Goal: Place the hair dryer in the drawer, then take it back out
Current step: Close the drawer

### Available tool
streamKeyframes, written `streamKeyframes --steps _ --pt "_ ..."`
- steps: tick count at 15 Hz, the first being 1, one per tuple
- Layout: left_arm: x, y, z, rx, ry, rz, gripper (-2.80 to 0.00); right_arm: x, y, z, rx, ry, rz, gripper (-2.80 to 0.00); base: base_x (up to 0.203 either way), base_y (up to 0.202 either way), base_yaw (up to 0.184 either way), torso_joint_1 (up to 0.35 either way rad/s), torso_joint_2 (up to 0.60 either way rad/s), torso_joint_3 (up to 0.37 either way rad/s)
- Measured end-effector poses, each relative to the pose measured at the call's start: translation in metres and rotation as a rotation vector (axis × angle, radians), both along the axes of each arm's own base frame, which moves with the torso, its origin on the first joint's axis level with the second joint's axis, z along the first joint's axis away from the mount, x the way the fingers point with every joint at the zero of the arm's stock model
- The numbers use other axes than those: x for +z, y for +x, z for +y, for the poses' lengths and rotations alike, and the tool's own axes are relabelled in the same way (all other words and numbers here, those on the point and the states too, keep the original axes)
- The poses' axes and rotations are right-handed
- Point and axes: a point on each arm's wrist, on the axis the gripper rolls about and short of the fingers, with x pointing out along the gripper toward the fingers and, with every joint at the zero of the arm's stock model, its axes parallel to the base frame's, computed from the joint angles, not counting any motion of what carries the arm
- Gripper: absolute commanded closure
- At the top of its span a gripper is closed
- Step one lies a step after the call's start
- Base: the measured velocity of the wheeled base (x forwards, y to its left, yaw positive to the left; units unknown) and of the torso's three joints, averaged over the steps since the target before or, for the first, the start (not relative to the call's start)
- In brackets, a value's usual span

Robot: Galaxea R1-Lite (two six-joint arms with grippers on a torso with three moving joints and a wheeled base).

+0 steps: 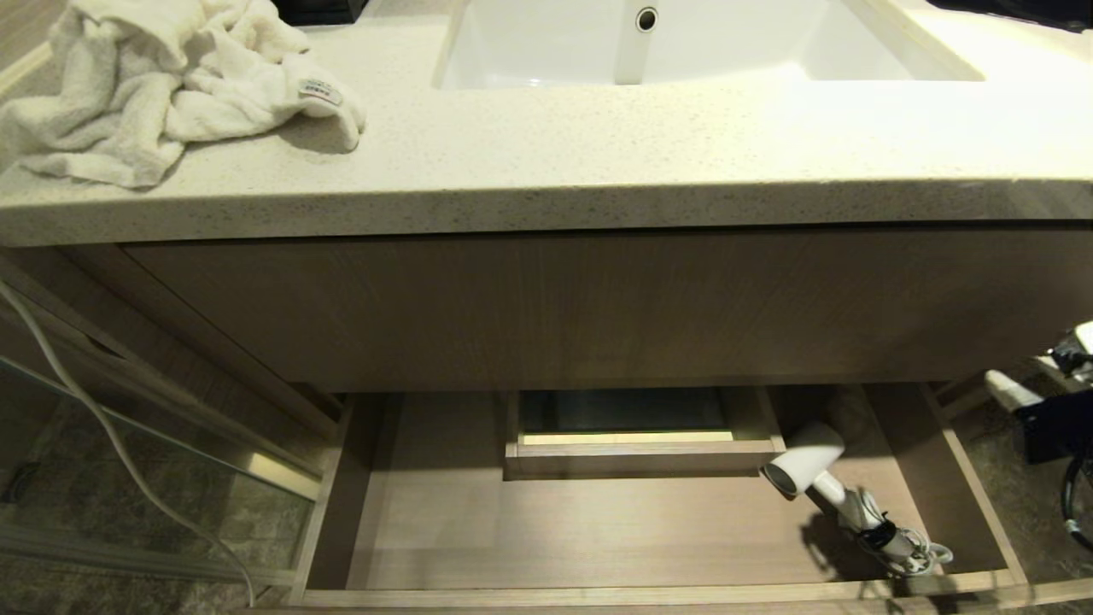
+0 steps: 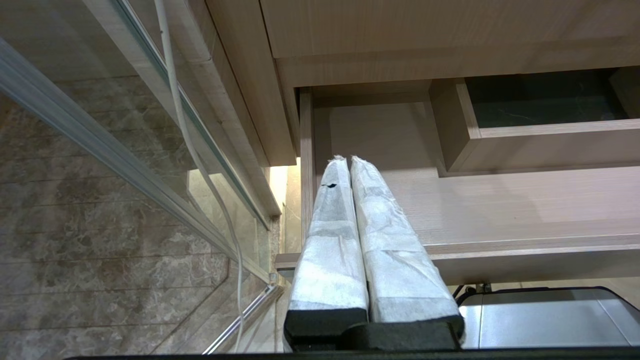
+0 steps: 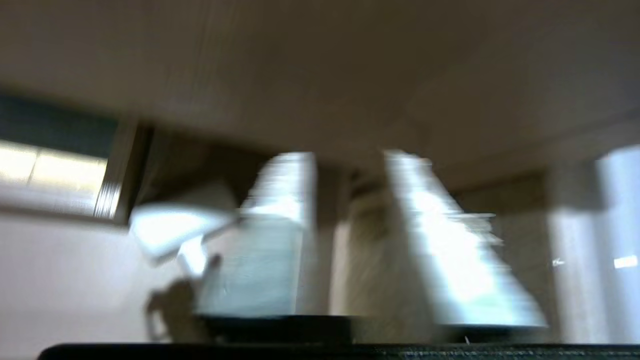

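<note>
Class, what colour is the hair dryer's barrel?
White; the hair dryer shows best in the head view.

A small white hair dryer [image 1: 841, 489] is lying at the right of the open beige wood-grain drawer [image 1: 546, 534].

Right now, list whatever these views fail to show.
- Hair dryer plug: head view, lost in the small cord bundle.
- Drawer front face: head view, cut off by the bottom edge.
- Right tool: right wrist view, motion blur smears it and everything around it.
</note>
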Motion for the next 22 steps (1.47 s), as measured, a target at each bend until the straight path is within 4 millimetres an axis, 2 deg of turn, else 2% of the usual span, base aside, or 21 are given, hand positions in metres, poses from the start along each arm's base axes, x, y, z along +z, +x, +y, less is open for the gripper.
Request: streamKeyframes --steps 2,4,5,6,8,10,11,14,16,18,22 --pt "0.0 0.0 0.0 0.0 0.0 -0.001 0.0 0.049 0.001 0.0 0.009 0.012 -0.022 0.0 0.0 0.0 0.0 0.0 0.0 0.0" --pt "0.0 0.0 0.0 0.0 0.0 0.0 0.0 0.1 -0.008 0.005 0.04 0.092 0.069 0.0 0.0 0.0 0.0 0.0 0.0 0.0" --pt "0.0 0.0 0.0 0.0 0.0 -0.001 0.0 0.112 -0.019 0.008 0.048 0.151 0.164 0.0 0.0 0.0 0.0 0.0 0.0 0.0" --pt "0.0 0.0 0.0 0.0 -0.001 -0.001 0.0 0.115 -0.035 0.014 0.053 0.227 0.296 0.0 0.0 0.0 0.0 0.0 0.0 0.0" --pt "0.0 0.0 0.0 0.0 0.0 0.0 0.0 0.098 -0.07 0.025 0.035 0.373 0.611 0.0 0.0 0.0 0.0 0.0 0.0 0.0" --pt "0.0 0.0 0.0 0.0 0.0 0.0 0.0 0.06 -0.105 0.035 -0.005 0.504 0.93 0.0 0.0 0.0 0.0 0.0 0.0 0.0" --pt "0.0 0.0 0.0 0.0 0.0 0.0 0.0 0.045 -0.118 0.039 -0.022 0.547 1.022 0.0 0.0 0.0 0.0 0.0 0.0 0.0" --pt "0.0 0.0 0.0 0.0 0.0 -0.001 0.0 0.016 -0.145 0.049 -0.019 0.587 1.14 0.0 0.0 0.0 0.0 0.0 0.0 0.0" --pt "0.0 0.0 0.0 0.0 0.0 0.0 0.0 0.001 -0.15 0.051 -0.01 0.604 1.207 0.0 0.0 0.0 0.0 0.0 0.0 0.0" --pt "0.0 0.0 0.0 0.0 0.0 0.0 0.0 -0.012 -0.143 0.05 -0.016 0.626 1.253 0.0 0.0 0.0 0.0 0.0 0.0 0.0" --pt "0.0 0.0 0.0 0.0 0.0 -0.001 0.0 -0.056 -0.107 0.041 -0.078 0.668 1.308 0.0 0.0 0.0 0.0 0.0 0.0 0.0"
